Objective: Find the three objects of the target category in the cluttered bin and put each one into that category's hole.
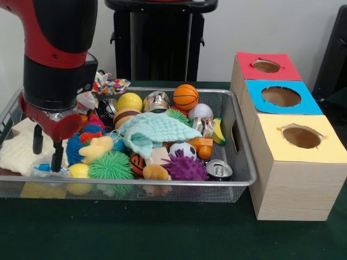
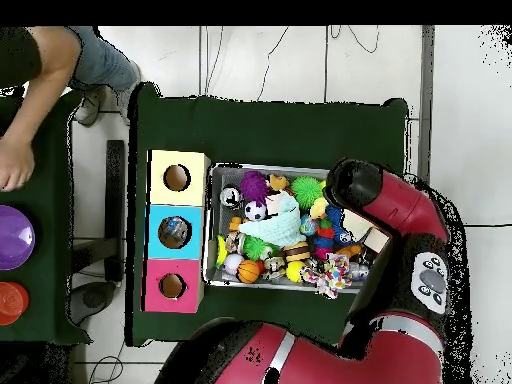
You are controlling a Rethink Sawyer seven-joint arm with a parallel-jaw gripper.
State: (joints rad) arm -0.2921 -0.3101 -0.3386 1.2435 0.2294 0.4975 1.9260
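While my pincer (image 1: 47, 149) hangs over the left end of the wire mesh bin (image 1: 238, 181), its two black fingers (image 1: 57, 158) stand apart and empty, tips low among the toys at the frame's lower left. The task does not name the target category, so I cannot tell which three objects are meant; all candidates lie in the bin. Under the fingers sit a clear plastic wrapper (image 1: 46, 169), a yellow ball (image 1: 79, 171) and a cream knitted cloth (image 1: 19, 151).

To do the search well, I judge the descent should be straight and the jaws kept wide until one object lies cleanly between them, since the round toys will likely roll aside under a glancing touch. The green spiky ball (image 1: 111, 165) and yellow plush duck (image 1: 96, 148) crowd the pincer on the side toward the boxes, and could be caught along with the intended item.

Centre frame, a mint green cloth (image 1: 154, 130) covers part of the pile and may hide further objects. Around it lie a small basketball (image 1: 185, 96), a soccer ball (image 1: 182, 150), a purple spiky ball (image 1: 185, 168) and a drink can (image 1: 219, 169).

At the right stand three wooden boxes, topped by the red hole (image 1: 266, 66), blue hole (image 1: 281, 96) and yellow hole (image 1: 301, 136). The bin's right wall lies between the toys and the boxes, so any carry must rise over it. In the overhead view, a person's arm (image 2: 35, 75) shows at upper left, well apart from the bin.
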